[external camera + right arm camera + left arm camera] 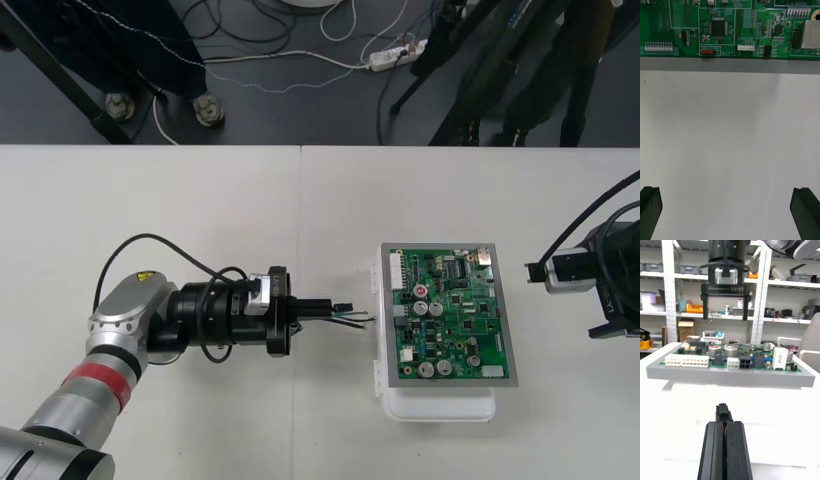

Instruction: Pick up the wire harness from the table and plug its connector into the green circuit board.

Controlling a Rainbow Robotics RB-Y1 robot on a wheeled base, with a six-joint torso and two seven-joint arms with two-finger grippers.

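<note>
The small wire harness [352, 318], a few thin green and black wires ending in a small black plug [723, 412], is off the plain light table [200, 220] and pinched in the left gripper [335, 308]. In the left wrist view its two black fingers [715, 450] are pressed together, with the plug standing out just past their tips and a trace of red wire beneath it. From above, the loose wire ends poke toward the green circuit board [450, 320] on its white base [440, 405], near the board's left edge but apart from it. The plug is not in the board. The step in hand looks like the approach to insertion. The plug faces a row of white and black connectors [738, 362] along the board's near edge, though I cannot tell which one is meant. It should be squared to that connector, brought to its height and pushed straight in, keeping the wires from snagging on the base. The left arm reaches in low from the left, wrist level, gripper pointing straight at the board. The right gripper [726, 309] is moving beyond the board at the table's right, its fingers [649, 210] spread wide and empty.
</note>
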